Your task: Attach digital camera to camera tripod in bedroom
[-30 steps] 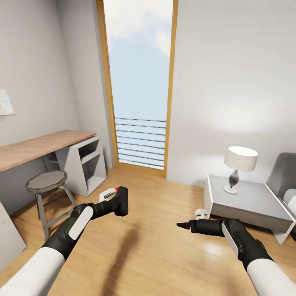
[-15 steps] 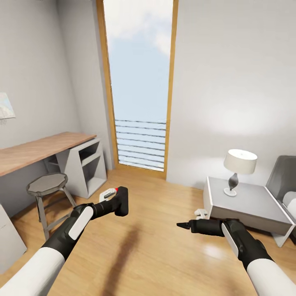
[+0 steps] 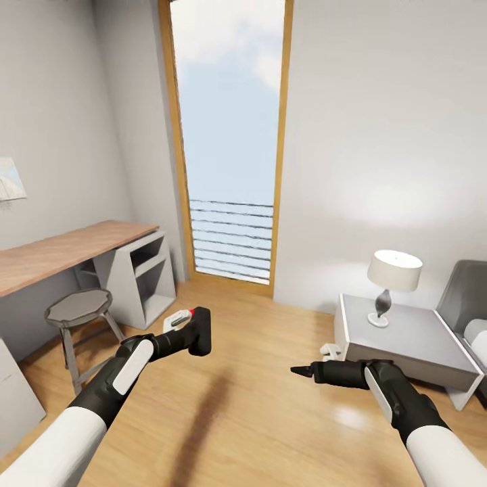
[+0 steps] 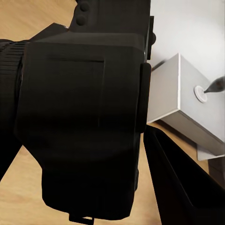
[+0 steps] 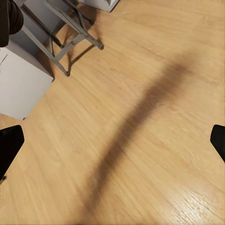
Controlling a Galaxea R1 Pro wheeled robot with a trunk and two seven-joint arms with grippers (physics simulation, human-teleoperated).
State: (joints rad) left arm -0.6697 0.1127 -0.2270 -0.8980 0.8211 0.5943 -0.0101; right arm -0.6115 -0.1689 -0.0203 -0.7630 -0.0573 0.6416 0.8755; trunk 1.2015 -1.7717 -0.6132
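My left gripper (image 3: 184, 338) is shut on the digital camera (image 3: 199, 335), a small black body with a red button (image 3: 192, 311) on top, held out over the wood floor. In the left wrist view the digital camera (image 4: 84, 108) sits right in front of the lens, between the dark fingers (image 4: 178, 183). My right gripper (image 3: 302, 370) hangs at the same height to the right, holding nothing. The right wrist view has its fingertips (image 5: 9, 146) far apart over bare floor, so it is open. The camera tripod is out of view.
A tall wood-framed window (image 3: 230, 135) is straight ahead. At the left stand a wood-topped desk (image 3: 67, 247) and a grey round stool (image 3: 78, 308), with a white cabinet (image 3: 13, 399) nearer. At the right are a nightstand (image 3: 433, 338), a lamp (image 3: 393, 274) and the bed (image 3: 470, 297).
The whole room has slid slightly down in the head view, so the camera has moved. Both arms keep their pose, and the left gripper still holds the digital camera.
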